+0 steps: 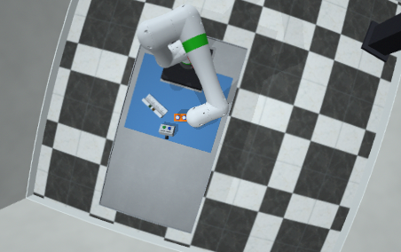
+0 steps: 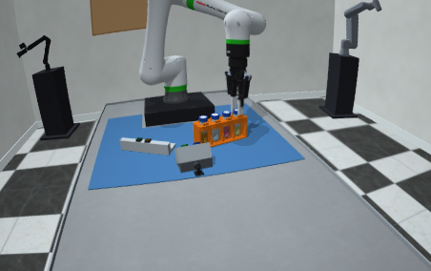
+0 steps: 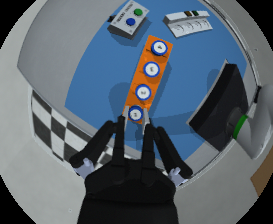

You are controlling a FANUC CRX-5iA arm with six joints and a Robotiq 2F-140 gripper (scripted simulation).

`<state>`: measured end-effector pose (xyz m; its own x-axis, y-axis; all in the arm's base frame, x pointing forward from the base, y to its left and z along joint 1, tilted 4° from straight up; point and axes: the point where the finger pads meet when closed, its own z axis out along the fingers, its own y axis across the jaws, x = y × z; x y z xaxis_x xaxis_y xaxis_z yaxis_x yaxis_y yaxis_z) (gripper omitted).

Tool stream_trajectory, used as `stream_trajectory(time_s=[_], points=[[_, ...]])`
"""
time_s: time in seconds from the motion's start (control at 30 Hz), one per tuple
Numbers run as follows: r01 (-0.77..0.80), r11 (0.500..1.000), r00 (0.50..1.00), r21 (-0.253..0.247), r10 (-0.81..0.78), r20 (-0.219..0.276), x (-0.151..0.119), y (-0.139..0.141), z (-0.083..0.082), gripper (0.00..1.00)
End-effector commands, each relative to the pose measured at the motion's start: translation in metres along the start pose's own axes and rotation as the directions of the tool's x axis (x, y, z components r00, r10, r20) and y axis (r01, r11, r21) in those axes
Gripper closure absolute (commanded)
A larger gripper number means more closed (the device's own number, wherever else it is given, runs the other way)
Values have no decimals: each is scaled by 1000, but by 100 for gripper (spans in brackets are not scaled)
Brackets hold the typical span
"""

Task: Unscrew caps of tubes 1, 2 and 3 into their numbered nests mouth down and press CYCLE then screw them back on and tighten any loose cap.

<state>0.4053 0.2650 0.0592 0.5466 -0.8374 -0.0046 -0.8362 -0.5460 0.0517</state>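
The orange decapping station DS [image 2: 220,132] [image 1: 179,117] [image 3: 148,80] stands on the blue mat [image 2: 133,167] with four blue-capped tubes in a row. My gripper [image 2: 237,106] [image 3: 135,112] hangs straight down over the end tube nearest the mat's right edge in the exterior view. It is shut on that tube's cap [image 3: 135,113] [image 2: 236,112], tube 1's, which sits at tube height. The other three caps [image 3: 143,92] [image 3: 152,68] [image 3: 160,47] are on their tubes. In the top view the arm's wrist hides the gripper.
The white cap tray CT with its console [image 2: 144,144] [image 1: 154,106] [image 3: 188,23] lies left of the station. The small grey key desk [image 2: 194,156] [image 1: 167,129] [image 3: 127,16] with a blue and a green key stands in front. The arm's black plinth [image 2: 177,109] is behind.
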Motion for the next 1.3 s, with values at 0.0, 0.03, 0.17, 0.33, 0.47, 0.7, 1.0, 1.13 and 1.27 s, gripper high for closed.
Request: stream_trajectory(time_s=[0.0,0.03,0.17,0.33,0.47,0.7,1.0,1.13,1.27], points=[[275,961,961,0,-275,19,0,0,0,100],[319,948,948,0,-319,19,0,0,0,100],[329,944,944,1,-329,20,0,0,0,100],[329,944,944,1,-329,20,0,0,0,65],[329,944,944,1,-329,20,0,0,0,65],[329,944,944,1,-329,20,0,0,0,65],[-82,997,996,-8,82,18,0,0,0,65],[-246,969,969,-10,246,17,0,0,0,65],[-403,915,915,-13,403,15,0,0,0,65]])
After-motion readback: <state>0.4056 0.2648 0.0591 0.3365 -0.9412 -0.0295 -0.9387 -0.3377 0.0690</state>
